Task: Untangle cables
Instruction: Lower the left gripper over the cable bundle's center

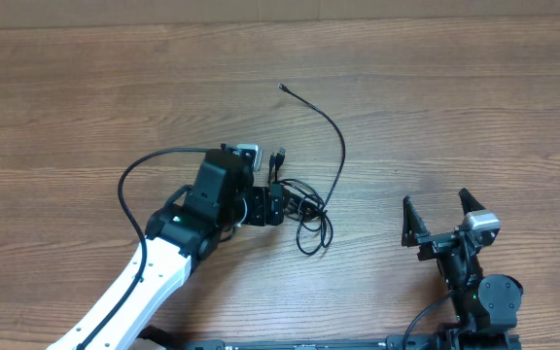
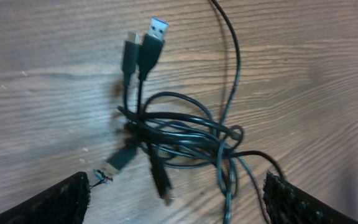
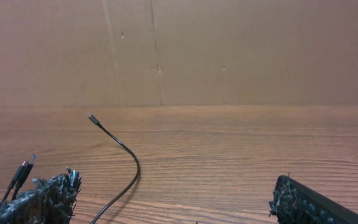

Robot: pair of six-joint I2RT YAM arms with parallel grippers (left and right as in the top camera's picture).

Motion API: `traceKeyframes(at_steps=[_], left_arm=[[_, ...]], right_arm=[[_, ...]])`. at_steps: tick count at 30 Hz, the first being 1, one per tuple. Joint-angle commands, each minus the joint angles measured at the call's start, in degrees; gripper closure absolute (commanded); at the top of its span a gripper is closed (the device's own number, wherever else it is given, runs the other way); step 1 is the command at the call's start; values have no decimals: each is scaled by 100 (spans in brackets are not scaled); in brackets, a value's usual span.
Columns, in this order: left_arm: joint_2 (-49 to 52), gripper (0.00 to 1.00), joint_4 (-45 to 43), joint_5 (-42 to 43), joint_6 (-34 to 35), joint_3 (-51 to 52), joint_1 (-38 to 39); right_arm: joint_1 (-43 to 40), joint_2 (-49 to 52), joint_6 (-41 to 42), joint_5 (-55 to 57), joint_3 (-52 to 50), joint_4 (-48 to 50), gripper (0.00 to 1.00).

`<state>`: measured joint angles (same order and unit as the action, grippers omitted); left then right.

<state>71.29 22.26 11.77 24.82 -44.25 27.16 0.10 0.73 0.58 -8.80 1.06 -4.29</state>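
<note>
0 cables (image 2: 173,130) are gripped: left gripper (image 2: 178,186) is spread wide over the knot, right gripper (image 1: 436,199) wide too; 1 strand should be pinched next, probably.

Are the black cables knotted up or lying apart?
Knotted up. The cables loop through each other in one clump, plugs sticking out, one long end trailing away.

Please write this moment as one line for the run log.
left hand: open, at the cables | right hand: open, empty, apart | cables: knotted, lying on table
</note>
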Motion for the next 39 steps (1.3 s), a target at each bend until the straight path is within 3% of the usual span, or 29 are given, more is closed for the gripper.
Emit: traceKeyframes(at_steps=[1, 11, 12, 13, 14, 22, 26, 31, 39], left_arm=[[33, 12, -28, -79, 929, -129, 114], [33, 27, -26, -76, 1956, -129, 433], [33, 25, -28, -74, 2013, -129, 485], [33, 17, -35, -48, 2083, -129, 562], [33, 0, -57, -4, 2090, -129, 601], [33, 0, -168, 2, 2151, -129, 688], [33, 0, -278, -68, 2706, -136, 750], [33, 0, 33, -962, 3821, -199, 1047], [107, 0, 1346, -2070, 4229, -1325, 1488]], right_arm=[[15, -57, -22, -28, -61, 31, 0], [17, -57, -22, -28, -61, 31, 0], [17, -57, -22, -28, -61, 31, 0], [17, -57, -22, -28, -61, 31, 0], [15, -57, -22, -28, -61, 31, 0], [17, -57, -22, -28, -61, 31, 0], [15, -57, -22, -28, -61, 31, 0], [15, -57, -22, -28, -61, 31, 0], [15, -57, -22, -28, -61, 31, 0]])
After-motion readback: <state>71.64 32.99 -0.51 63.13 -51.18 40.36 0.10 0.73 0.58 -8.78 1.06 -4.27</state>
